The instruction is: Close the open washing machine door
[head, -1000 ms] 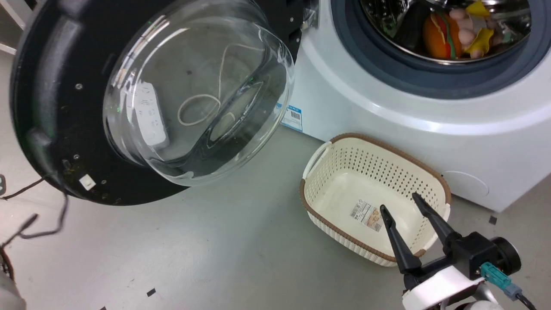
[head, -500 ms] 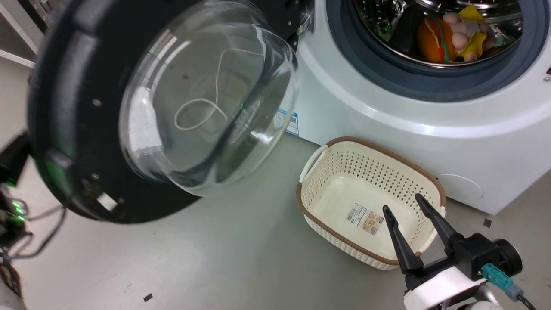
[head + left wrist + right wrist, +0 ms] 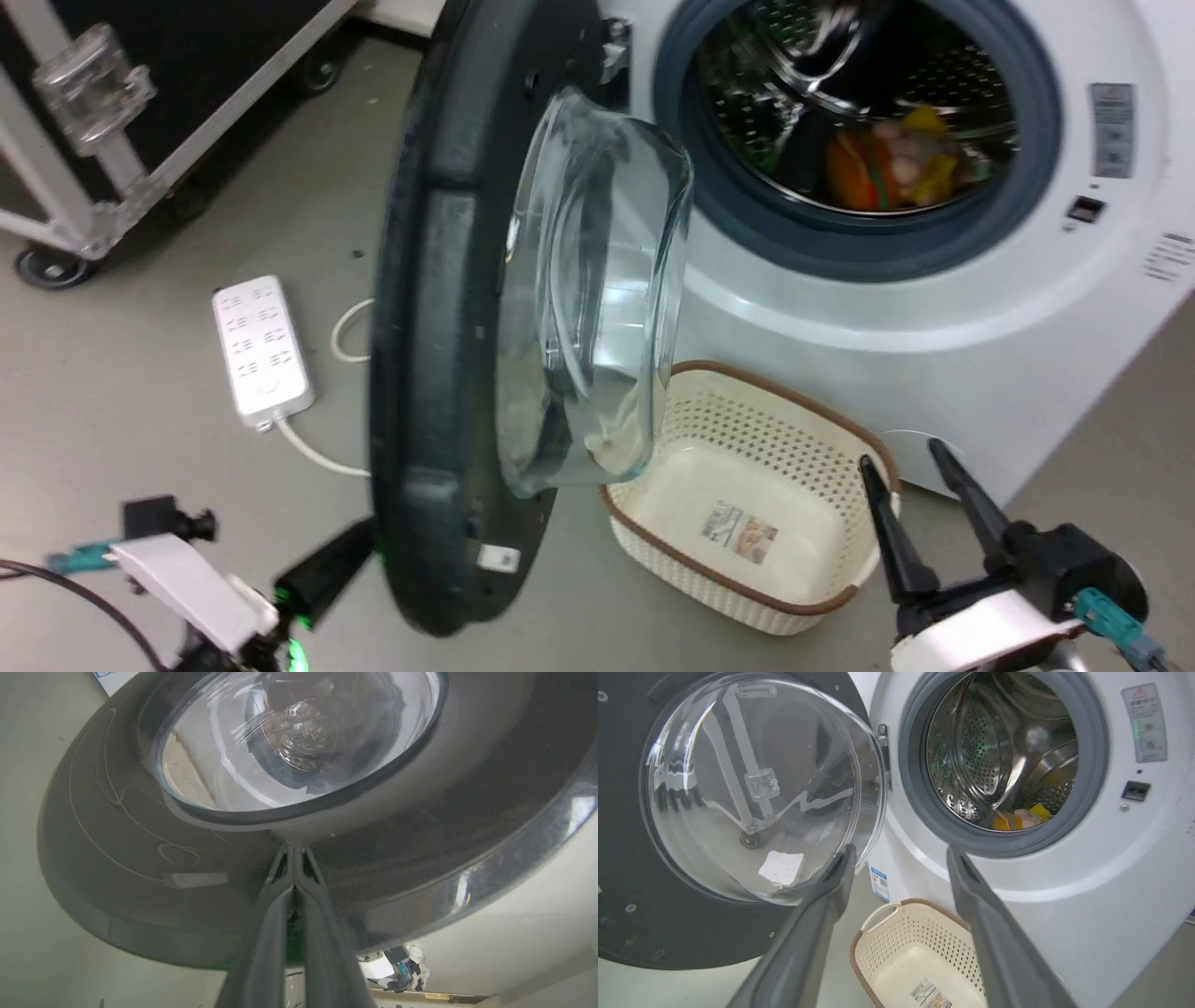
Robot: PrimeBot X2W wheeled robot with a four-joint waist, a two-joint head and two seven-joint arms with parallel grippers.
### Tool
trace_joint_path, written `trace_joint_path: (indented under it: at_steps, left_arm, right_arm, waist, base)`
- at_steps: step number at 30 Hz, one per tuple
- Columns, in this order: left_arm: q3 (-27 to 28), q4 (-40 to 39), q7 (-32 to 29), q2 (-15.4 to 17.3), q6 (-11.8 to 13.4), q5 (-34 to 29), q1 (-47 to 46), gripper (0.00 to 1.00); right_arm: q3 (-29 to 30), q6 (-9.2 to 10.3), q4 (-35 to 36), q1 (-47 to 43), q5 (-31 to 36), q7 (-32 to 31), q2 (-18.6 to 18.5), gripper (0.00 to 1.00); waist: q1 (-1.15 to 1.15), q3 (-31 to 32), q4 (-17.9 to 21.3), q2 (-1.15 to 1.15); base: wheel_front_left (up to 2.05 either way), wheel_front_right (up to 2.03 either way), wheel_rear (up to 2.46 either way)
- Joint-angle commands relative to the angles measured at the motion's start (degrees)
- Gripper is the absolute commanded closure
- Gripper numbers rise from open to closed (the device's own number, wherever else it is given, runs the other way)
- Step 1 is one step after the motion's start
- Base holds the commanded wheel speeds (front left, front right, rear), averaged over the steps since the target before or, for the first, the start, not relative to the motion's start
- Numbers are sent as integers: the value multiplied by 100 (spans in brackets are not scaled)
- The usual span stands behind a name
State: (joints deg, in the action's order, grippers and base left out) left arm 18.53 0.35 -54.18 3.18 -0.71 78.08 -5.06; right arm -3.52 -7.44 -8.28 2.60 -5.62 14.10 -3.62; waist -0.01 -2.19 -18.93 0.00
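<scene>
L gripper point(image 3: 295, 845), fingers pressed together, touches outer face of washing machine door point(image 3: 439, 308); drum opening point(image 3: 854, 112) lies to my right (R gripper point(image 3: 898, 452) spread, farther off), so I push rightwards.

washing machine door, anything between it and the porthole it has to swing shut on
Nothing visible in the porthole opening: the toys lie back inside the drum. The cream basket sits on the floor before the washing machine, under the swing of the washing machine door; whether the rim clears it is unclear.
</scene>
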Motion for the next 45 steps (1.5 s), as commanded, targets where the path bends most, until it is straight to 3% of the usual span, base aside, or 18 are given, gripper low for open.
trace_joint_path:
  at_steps: [1, 11, 12, 14, 21, 28, 36, 41, 45]
  left_arm:
    - [-266, -160, 142, -22, 30, 166, 222, 100]
    - [-2190, -456, 1720, -29, -42, 1146, 745, 100]
    - [-2617, -301, 2161, -29, -114, 1328, 576, 100]
    - [-2876, -169, 2460, -29, -183, 1422, 381, 100]
    - [-3464, 372, 3478, -30, -309, 1746, -626, 100]
    - [-3466, 1399, 4518, -30, -390, 1888, -1979, 100]
    - [-3406, 2599, 5070, -30, -575, 2301, -3154, 100]
    - [-3557, 3047, 5159, -30, -653, 2385, -3379, 100]
    - [-3659, 2971, 5198, -17, -673, 2211, -3132, 100]
  right_arm:
    - [114, -5, 25, -51, 45, 34, 29, 0]
    - [1022, -5, 131, 49, 59, -76, 71, 0]
    - [1104, -5, 141, 114, 43, -129, 72, 0]
    - [1148, -5, 152, 170, 21, -134, 73, 0]
    - [1075, -5, 29, 364, -164, -72, 73, 0]
    - [849, -5, -203, 496, -351, 19, 74, 0]
    - [659, -5, -375, 613, -442, 74, 74, 0]
    - [577, -5, -433, 630, -443, 84, 74, 0]
    - [504, -5, -415, 581, -414, 87, 74, 0]
  waist:
    - [1, 125, 254, 0]
    - [1, -123, 1381, 0]
    - [1, -331, 1799, 0]
    - [1, -469, 2068, 0]
    - [1, -935, 3037, 0]
    - [1, -1261, 3742, 0]
    - [1, -1369, 3973, 0]
    - [1, -1256, 3832, 0]
    - [1, -1059, 3607, 0]
  base:
    - [0, 0, 0]
    - [0, 0, 0]
    - [0, 0, 0]
    - [0, 0, 0]
    - [0, 0, 0]
    - [0, 0, 0]
    - [0, 0, 0]
    - [0, 0, 0]
    - [0, 0, 0]
